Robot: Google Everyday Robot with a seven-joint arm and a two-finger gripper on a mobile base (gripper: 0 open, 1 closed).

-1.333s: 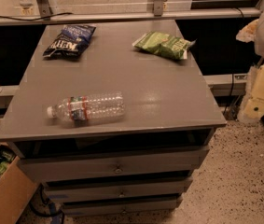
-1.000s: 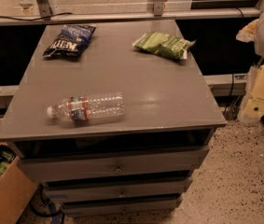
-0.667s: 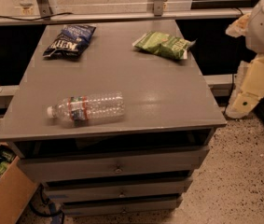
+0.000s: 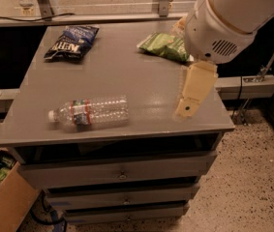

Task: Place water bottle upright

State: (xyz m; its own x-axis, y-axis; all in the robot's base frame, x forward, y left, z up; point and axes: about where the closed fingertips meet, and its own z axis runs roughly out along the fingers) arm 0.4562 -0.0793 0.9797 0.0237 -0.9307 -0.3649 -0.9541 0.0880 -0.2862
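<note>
The water bottle (image 4: pixel 90 111) lies on its side near the front left of the grey table top (image 4: pixel 141 86). It is clear and ribbed, with its white cap pointing left and a red, white and blue-green label band near the cap. My gripper (image 4: pixel 189 103) hangs cream-coloured below the big white arm housing (image 4: pixel 233 18), over the table's right front part. It points downward, well to the right of the bottle and apart from it. It holds nothing that I can see.
A dark blue chip bag (image 4: pixel 71 41) lies at the back left and a green chip bag (image 4: pixel 164 46) at the back right, partly behind my arm. The table is a cabinet with drawers (image 4: pixel 122 170). A cardboard box (image 4: pixel 1 192) stands on the floor at the left.
My arm has swung in from the right edge of the view to over the table's right side. The bottle and the bags have not moved.
</note>
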